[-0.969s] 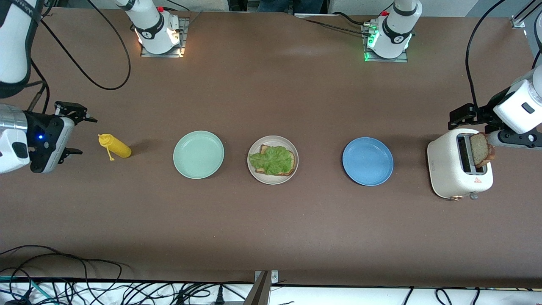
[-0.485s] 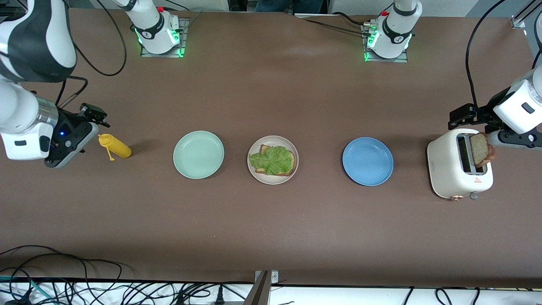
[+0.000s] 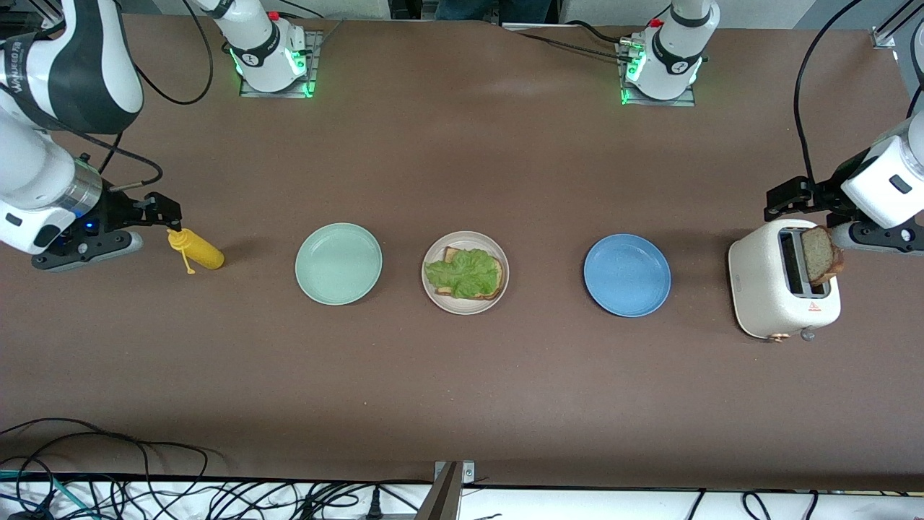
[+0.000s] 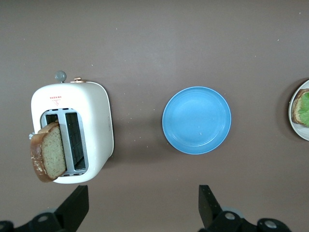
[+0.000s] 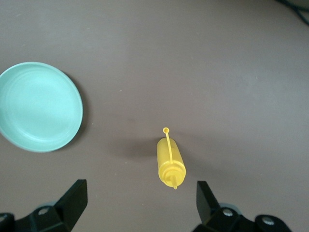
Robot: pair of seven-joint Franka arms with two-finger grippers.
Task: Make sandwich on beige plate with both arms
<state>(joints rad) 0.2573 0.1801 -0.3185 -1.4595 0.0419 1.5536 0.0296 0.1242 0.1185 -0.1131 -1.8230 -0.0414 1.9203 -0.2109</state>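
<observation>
table (image 3: 462, 375): plain brown top, cables along the edge nearest the front camera
beige plate (image 3: 435, 295): mid-table, between the mint green plate (image 3: 338, 263) and the blue plate (image 3: 626, 274)
sandwich (image 3: 465, 274): just one bread slice with lettuce on top, sitting on that plate
toaster (image 3: 765, 303): second slice (image 3: 819, 254) poking out
left gripper (image 4: 142, 208): fingers spread wide, empty, over the toaster
right gripper (image 5: 140, 203): also spread, empty, over the yellow bottle (image 3: 195, 249)

Matt brown surface (image 3: 462, 375), smooth plates, porous bread.

My black fingers (image 5: 72, 200) look like matt plastic; under them the squat yellow squeeze bottle (image 5: 170, 164) is smooth, slightly glossy plastic. The round mint green plate (image 3: 338, 263), round blue plate (image 3: 626, 274) and round beige plate (image 3: 499, 289) have a satin finish. The white toaster (image 3: 765, 289) is finely speckled; its brown bread slice (image 4: 50, 153) is grainy.
</observation>
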